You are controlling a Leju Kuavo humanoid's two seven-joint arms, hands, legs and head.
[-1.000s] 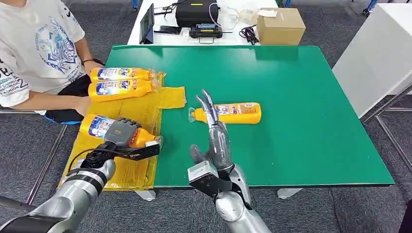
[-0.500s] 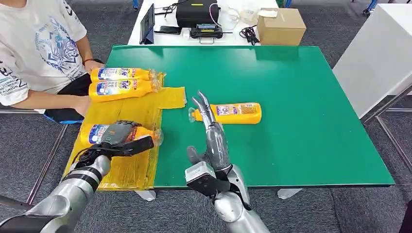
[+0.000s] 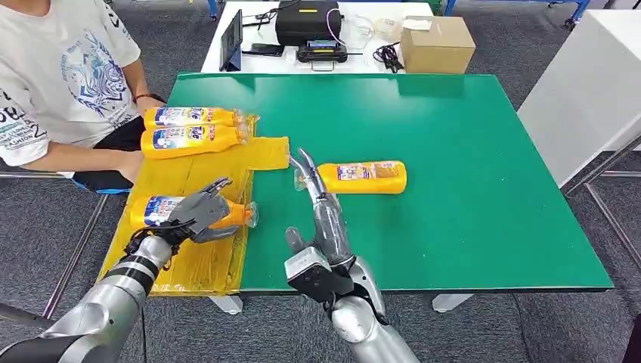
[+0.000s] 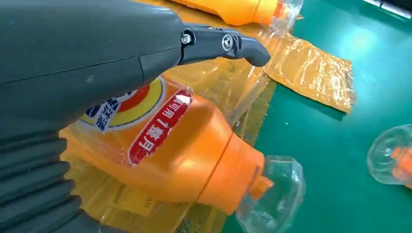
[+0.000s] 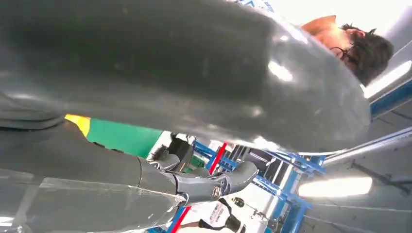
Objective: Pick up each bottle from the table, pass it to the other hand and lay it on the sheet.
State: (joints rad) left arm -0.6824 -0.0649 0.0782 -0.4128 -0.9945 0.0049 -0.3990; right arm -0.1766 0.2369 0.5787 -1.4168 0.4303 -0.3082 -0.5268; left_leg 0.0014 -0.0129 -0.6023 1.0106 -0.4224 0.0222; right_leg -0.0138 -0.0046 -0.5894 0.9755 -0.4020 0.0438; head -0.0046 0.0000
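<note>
An orange bottle (image 3: 161, 210) (image 4: 170, 145) with a clear cap lies on the yellow sheet (image 3: 198, 175) (image 4: 311, 73), cap toward the green table. My left hand (image 3: 198, 214) (image 4: 73, 63) hovers over its neck end with fingers spread apart, not gripping. Two more orange bottles (image 3: 189, 116) (image 3: 193, 140) lie side by side at the sheet's far end. Another orange bottle (image 3: 361, 177) lies on the green table (image 3: 469, 189), and its clear cap (image 4: 393, 155) points at the sheet. My right hand (image 3: 321, 208) (image 5: 145, 73) is open, fingers straight, its tips high above the table.
A person in a white shirt (image 3: 60, 76) sits at the table's left, forearm near the sheet's edge. Behind the green table a white table holds a cardboard box (image 3: 437, 41), a black case (image 3: 306, 21) and cables. A white cabinet (image 3: 589, 91) stands at right.
My left hand has lowered the bottle onto the sheet and spread its fingers off it. My right hand has leaned a little left, staying open high above the table.
</note>
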